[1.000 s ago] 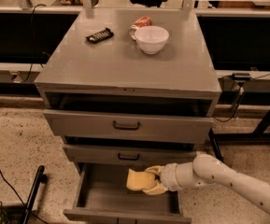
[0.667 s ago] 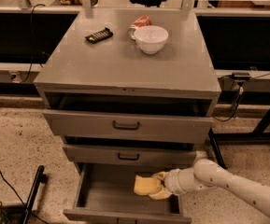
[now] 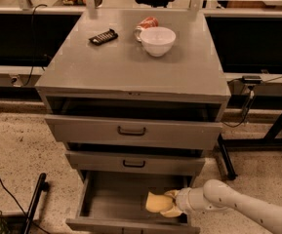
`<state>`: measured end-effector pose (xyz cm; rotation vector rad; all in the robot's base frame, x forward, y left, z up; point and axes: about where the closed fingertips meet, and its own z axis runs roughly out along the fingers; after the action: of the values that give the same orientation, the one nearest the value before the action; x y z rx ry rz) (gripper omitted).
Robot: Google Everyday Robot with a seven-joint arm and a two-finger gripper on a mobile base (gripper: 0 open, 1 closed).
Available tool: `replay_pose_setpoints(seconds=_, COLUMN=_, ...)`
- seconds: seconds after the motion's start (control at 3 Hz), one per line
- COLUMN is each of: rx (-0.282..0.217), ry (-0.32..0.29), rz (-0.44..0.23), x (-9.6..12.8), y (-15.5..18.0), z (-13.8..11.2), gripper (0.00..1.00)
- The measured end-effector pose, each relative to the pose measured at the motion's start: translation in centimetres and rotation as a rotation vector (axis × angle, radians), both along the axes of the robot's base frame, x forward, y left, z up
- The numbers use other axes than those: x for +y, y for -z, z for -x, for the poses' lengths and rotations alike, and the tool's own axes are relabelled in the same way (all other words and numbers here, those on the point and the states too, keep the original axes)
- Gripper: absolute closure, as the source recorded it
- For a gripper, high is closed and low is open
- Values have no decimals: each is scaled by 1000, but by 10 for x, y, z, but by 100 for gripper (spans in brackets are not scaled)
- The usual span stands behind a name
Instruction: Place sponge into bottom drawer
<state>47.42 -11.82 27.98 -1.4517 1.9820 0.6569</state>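
The bottom drawer [image 3: 112, 199] of the grey cabinet is pulled open, and its plain grey inside shows. My gripper [image 3: 171, 204] reaches in from the lower right on a white arm and sits low over the drawer's right part. It is shut on the pale yellow sponge [image 3: 156, 202], which sticks out to the left of the cream-yellow fingers [image 3: 171, 194]. The sponge is inside the drawer's outline, at or just above its floor; I cannot tell whether it touches.
The two upper drawers [image 3: 130, 130] with dark handles stand slightly open above the gripper. On the cabinet top are a white bowl [image 3: 157, 40], a red can [image 3: 146, 22] lying behind it and a black packet [image 3: 104, 36]. A black pole [image 3: 35, 204] and cables lie on the floor at left.
My gripper has moved down and slightly right with the sponge, going lower into the bottom drawer. The drawers have not moved.
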Motion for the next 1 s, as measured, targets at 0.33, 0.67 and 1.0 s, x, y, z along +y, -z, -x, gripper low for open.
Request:
replay_pose_setpoints(seconds=0.33, rx=-2, ry=-35, rz=28, x=11, y=4, z=3, gripper=100)
replay_pose_setpoints(seconds=0.67, rx=10, ry=-39, rz=15, x=34, y=34, z=-7, gripper=78)
replay_pose_setpoints(seconds=1.0, rx=-26, ry=19, rz=-44, x=46, y=44, z=-12, gripper=57)
